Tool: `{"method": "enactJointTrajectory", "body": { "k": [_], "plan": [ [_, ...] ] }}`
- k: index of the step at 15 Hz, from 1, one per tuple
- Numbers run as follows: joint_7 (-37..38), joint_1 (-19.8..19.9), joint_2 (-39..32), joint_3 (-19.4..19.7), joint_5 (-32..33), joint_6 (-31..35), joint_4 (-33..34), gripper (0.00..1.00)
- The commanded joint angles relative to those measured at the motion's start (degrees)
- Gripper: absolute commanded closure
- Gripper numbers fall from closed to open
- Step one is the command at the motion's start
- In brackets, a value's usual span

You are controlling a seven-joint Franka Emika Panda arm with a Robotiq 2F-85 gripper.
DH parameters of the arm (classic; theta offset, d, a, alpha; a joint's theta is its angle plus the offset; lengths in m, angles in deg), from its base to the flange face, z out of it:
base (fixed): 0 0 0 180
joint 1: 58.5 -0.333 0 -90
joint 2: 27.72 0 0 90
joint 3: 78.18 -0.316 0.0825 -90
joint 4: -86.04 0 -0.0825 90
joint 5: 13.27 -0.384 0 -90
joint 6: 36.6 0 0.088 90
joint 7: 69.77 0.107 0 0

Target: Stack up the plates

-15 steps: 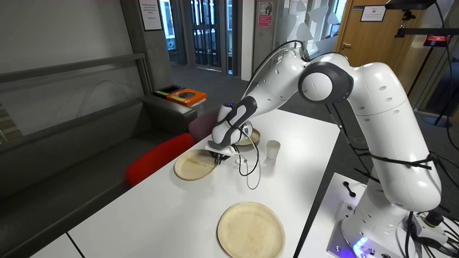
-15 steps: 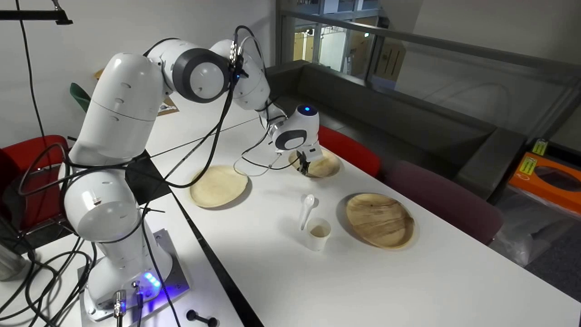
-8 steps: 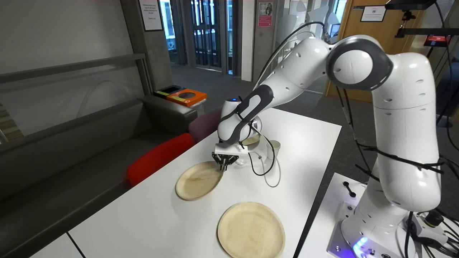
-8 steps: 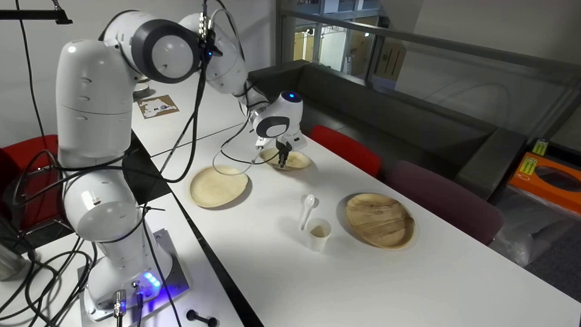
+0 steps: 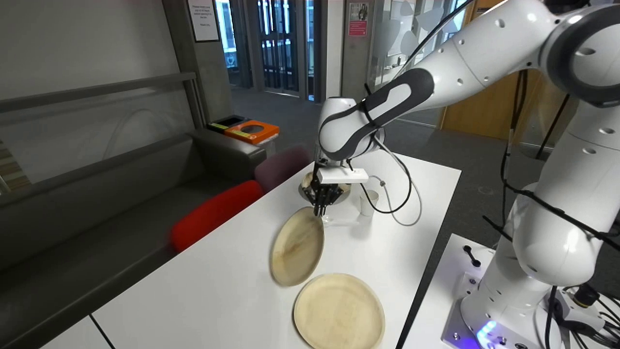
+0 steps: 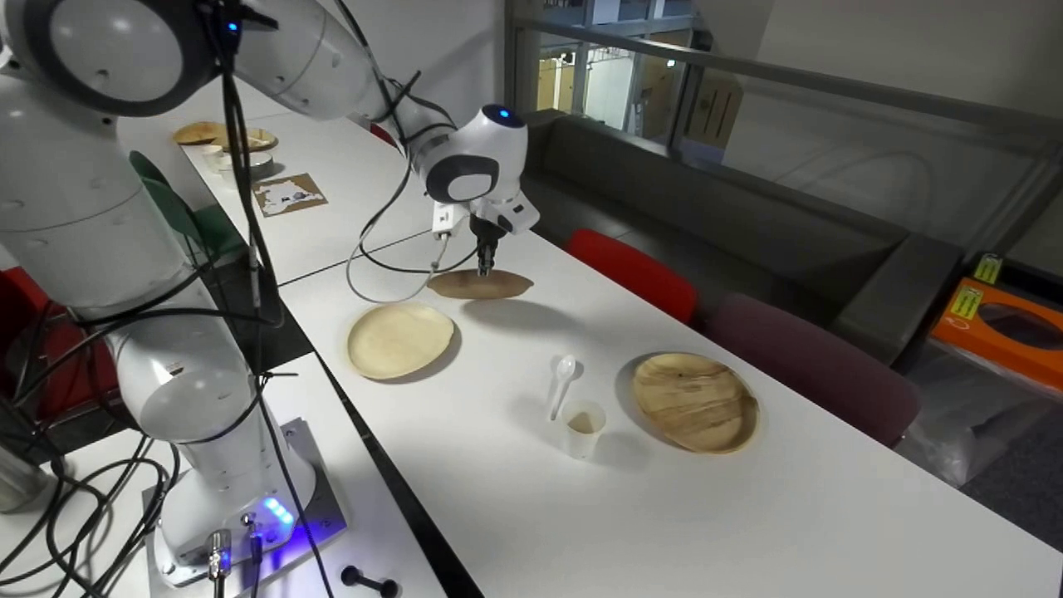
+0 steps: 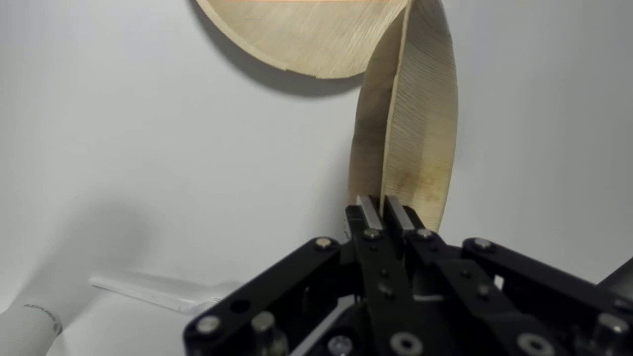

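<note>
Tan, fine-grained and brown-blotched, the tilted plate (image 7: 418, 113) has its thin rim pinched by the pincer (image 7: 384, 207).

We see the first plate (image 5: 296, 247) gripped by its rim and steeply tilted, round, shallow and tan, with a brown stain! In the wrist view we get it almost edge-on, crossing in front of the second plate (image 7: 306, 34); whether they touch, we can't tell. The second lies flat on the table (image 6: 747, 515), round and plain pale tan. Well apart, we find the third plate (image 6: 696, 403), flat too, raised rim showing, darker brown streaks running across its middle.
</note>
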Motion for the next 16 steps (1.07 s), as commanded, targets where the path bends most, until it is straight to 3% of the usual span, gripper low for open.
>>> {"method": "enactJointTrajectory", "body": {
  "k": [1, 6, 16],
  "plan": [
    [-0.95, -0.25, 10.54, -0.98, -2.08, -7.73, -3.09, 0.98],
    [-0.02, -1.4, 11.38, -4.38, -0.7, -13.97, -2.75, 0.98],
    [-15.77, -1.57, -2.16, -3.98, 1.23, -26.98, 2.37, 0.98]
  ]
}}
